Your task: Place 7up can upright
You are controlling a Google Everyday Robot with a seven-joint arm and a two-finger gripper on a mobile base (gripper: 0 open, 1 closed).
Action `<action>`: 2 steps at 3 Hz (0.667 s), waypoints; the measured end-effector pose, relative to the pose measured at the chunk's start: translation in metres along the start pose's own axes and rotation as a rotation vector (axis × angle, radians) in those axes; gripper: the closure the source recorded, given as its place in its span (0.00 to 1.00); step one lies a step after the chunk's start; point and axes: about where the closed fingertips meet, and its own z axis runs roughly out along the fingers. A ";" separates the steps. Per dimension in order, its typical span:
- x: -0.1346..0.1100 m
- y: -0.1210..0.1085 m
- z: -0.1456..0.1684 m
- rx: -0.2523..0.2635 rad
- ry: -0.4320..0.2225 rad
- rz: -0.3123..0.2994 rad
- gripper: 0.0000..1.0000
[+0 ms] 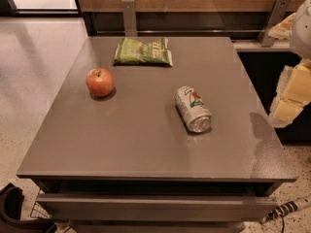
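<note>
Grey tabletop (146,144) set against a wood-panelled wall. Gripper (290,98): beyond the table's right edge, partly cut by the frame, touching no object; whether it is open or closed cannot be told. 7up can (193,109): nearest item, lying on its side right of centre, shiny end toward the front edge. Only tabletop lies between the two. Apple (100,82), left, and green chip bag (143,51), rear, sit well apart from the can.

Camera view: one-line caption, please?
7up can lies on its side on the table; gripper hovers at frame right, off the table.
</note>
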 end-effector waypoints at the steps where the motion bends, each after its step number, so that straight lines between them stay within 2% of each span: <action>1: 0.000 0.000 0.000 0.000 0.000 0.000 0.00; 2: 0.001 -0.006 0.002 -0.027 -0.013 0.073 0.00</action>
